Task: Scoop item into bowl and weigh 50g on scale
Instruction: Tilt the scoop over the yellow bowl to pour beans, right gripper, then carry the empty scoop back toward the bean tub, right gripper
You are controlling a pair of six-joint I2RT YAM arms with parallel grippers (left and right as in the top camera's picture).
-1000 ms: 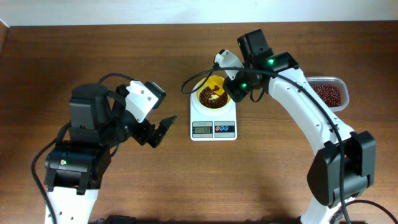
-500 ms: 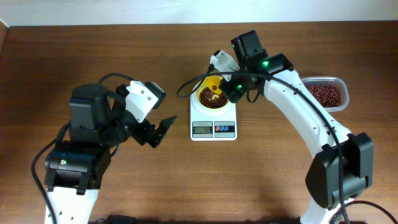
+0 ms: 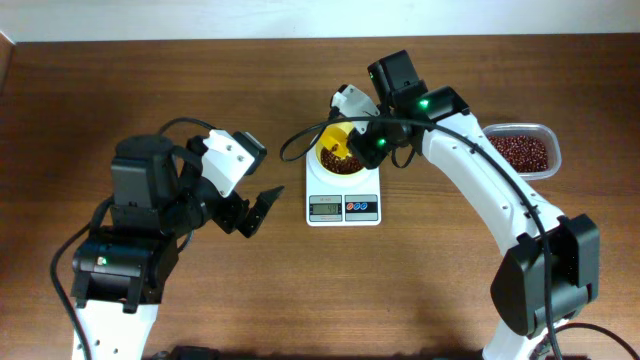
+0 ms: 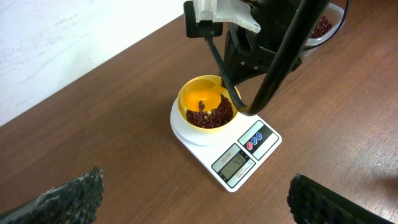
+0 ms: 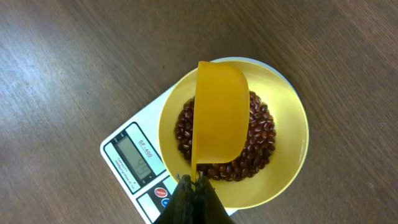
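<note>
At a brown wooden table (image 3: 100, 90), the right gripper (image 5: 193, 186) pinches the thin handle of a yellow-orange scoop (image 5: 219, 112) between fingers pressed tightly together. It holds the scoop's cup over a small yellow bowl (image 5: 292, 134). The bowl sits centred on a white digital scale (image 5: 134, 155), whose grey display and red and blue buttons face the near edge of the table; the digits are too small to read with certainty. Dark red-brown beans (image 5: 258, 134) cover the bottom of the bowl, showing on both sides of the scoop, which hides the middle of the heap. Whether the scoop touches the beans cannot be told from these views. To the right of the scale and well apart from it, a clear plastic tub (image 3: 553, 140) holds more of the same beans. The left gripper (image 3: 250, 212) hangs over bare wood to the left of the scale, its jaws spread wide and holding nothing, with its wrist camera looking toward the bowl.
</note>
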